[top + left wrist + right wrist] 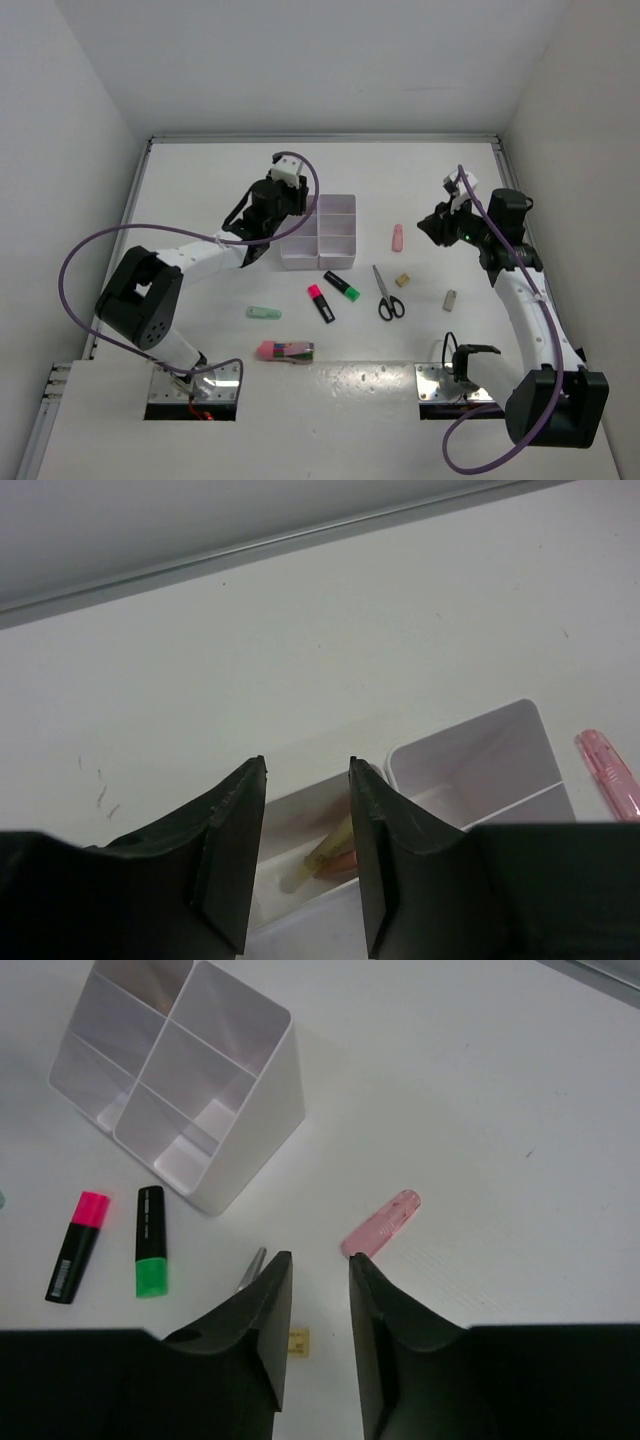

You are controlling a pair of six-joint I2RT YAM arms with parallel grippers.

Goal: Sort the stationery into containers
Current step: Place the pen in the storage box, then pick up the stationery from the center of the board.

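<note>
Now, left pincer (306,780) released over pens (330,858) in tray (470,750), right pincer (320,1265) released near pink piece (382,1223).

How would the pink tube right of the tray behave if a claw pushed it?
The pink tube looks round and smooth, so it would probably roll if nudged sideways. It seems clear plastic, likely stiff and light. Lying flat on the table, it may slip from a shallow pinch.

A robotics lab test cell: a white worktop (200,190) boxed in by plain white walls (300,60), robot arms (200,258) bolted to metal base plates (195,385), and looping purple cables (62,270).
</note>
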